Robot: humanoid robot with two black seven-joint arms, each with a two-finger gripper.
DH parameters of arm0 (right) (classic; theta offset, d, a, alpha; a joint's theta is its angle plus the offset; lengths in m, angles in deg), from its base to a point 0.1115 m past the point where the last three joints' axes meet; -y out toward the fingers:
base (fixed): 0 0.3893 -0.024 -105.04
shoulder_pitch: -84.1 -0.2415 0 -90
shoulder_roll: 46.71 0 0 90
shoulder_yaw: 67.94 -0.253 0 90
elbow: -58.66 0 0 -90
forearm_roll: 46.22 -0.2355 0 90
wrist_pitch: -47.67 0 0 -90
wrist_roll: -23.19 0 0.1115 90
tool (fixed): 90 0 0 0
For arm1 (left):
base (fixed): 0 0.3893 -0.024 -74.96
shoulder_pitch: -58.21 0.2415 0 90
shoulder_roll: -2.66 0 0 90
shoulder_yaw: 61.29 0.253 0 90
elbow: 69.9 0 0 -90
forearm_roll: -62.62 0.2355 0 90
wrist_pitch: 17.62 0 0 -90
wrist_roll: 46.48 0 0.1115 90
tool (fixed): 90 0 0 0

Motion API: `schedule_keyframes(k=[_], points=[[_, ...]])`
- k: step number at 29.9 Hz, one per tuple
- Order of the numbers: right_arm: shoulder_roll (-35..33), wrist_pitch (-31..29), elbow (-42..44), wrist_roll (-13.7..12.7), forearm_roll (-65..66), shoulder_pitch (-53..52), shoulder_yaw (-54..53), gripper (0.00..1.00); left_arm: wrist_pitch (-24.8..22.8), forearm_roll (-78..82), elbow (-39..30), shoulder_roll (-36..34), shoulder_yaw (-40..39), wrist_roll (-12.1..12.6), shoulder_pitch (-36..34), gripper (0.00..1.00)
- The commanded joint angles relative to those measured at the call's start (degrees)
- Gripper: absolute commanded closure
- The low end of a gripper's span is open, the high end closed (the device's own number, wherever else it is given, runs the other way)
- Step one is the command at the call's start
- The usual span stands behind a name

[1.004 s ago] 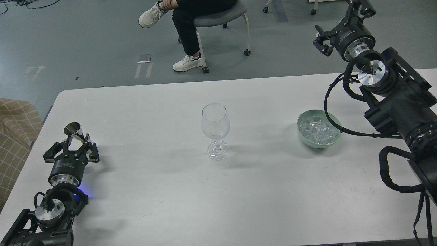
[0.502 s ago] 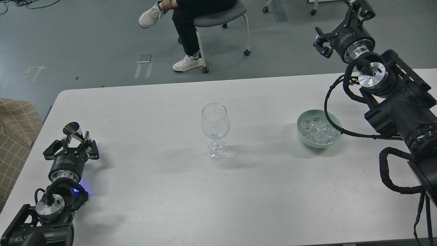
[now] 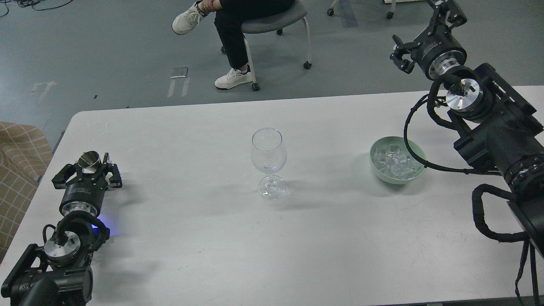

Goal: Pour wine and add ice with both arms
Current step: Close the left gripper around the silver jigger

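A clear stemmed glass point(image 3: 267, 154) stands upright at the middle of the white table point(image 3: 263, 246). No stream of wine shows. Clear ice cubes point(image 3: 394, 162) are piled in a pale green bowl point(image 3: 416, 149) to the right of the glass. My left gripper point(image 3: 89, 167) is at the table's left side, shut on a small shiny metal cup point(image 3: 89, 159) whose mouth faces up and toward me. My right gripper point(image 3: 421, 30) is raised high beyond the table's far right edge, well above and behind the bowl. Its fingers are wide open.
A person sits on a wheeled grey chair point(image 3: 276, 19) on the floor beyond the table. A tan checked cushion point(image 3: 19, 170) lies off the table's left edge. My right arm's cables point(image 3: 410, 140) loop close over the bowl's right rim.
My left gripper has moved slightly forward with the metal cup, which now sits lower and closer to the gripper body. The right gripper has shifted only slightly.
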Motion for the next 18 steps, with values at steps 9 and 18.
schedule_keyframes(k=[9,18], points=[[-0.1,0.0,0.0,0.0,0.0,-0.1,0.0,0.00,-2.7,0.0,0.0,0.0,-0.2,0.0,0.0,0.61],[-0.4,0.0,0.0,0.0,0.0,0.0,0.1,0.00,-2.9,-0.4,-0.9,-0.3,-0.5,0.0,0.1,0.61]])
